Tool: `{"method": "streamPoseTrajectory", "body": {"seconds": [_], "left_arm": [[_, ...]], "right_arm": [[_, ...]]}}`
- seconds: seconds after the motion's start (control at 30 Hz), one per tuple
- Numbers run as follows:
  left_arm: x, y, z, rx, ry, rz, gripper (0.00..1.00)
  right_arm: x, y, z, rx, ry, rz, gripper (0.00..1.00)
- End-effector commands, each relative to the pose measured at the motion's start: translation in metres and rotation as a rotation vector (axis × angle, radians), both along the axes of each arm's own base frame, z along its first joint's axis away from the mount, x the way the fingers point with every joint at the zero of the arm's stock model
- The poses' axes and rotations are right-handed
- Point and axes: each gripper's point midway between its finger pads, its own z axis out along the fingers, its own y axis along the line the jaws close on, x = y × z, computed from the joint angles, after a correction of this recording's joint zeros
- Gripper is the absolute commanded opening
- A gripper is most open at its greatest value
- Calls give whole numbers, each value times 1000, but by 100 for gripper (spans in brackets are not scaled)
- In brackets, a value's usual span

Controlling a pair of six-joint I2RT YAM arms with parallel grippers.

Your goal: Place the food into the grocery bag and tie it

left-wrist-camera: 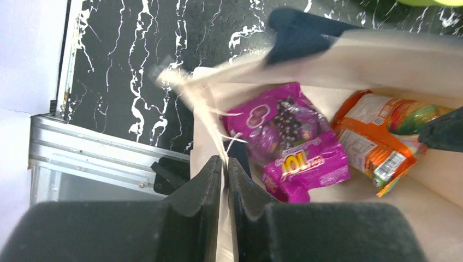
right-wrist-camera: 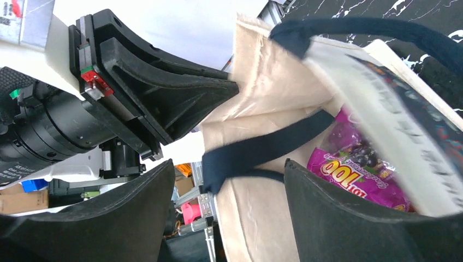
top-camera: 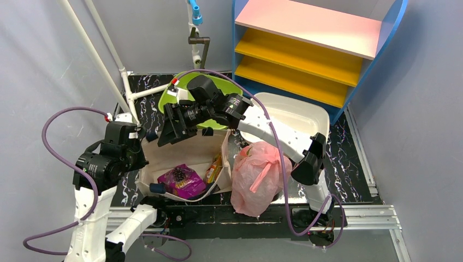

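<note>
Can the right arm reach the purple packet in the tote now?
Probably yes: the left gripper pinches the tote, its mouth gapes, and the open right gripper faces the purple packet; only the navy handle and part of the tote's raised side wall lie between.

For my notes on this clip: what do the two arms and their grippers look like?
The left arm and right arm have white links and black joint housings; a purple cable loops along each. The left gripper and right gripper carry thick black wedge-shaped fingers. Small red and green tabs sit on the left gripper's body.
</note>
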Motion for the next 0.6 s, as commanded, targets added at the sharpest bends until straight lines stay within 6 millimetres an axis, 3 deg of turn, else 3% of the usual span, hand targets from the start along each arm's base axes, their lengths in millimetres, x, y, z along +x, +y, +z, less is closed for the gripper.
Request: {"method": "streamPoseTrajectory", "body": {"seconds": [0.0, 0.17, 0.27, 0.37, 0.57], "left_arm": [[1, 2, 16, -6, -68, 4, 15], [1, 0, 19, -19, -88, -12, 59], [1, -2, 22, -26, -98, -23, 76], [-1, 0, 24, -19, -101, -23, 83], [-8, 4, 23, -9, -98, -15, 84]], "right_arm": [[-8, 0, 40, 119, -61, 26, 81], [-6, -6, 46, 127, -90, 7, 83], [-4, -10, 50, 126, -123, -9, 84], [-1, -16, 53, 117, -176, -30, 85], [23, -49, 49, 16, -384, -145, 87]]}}
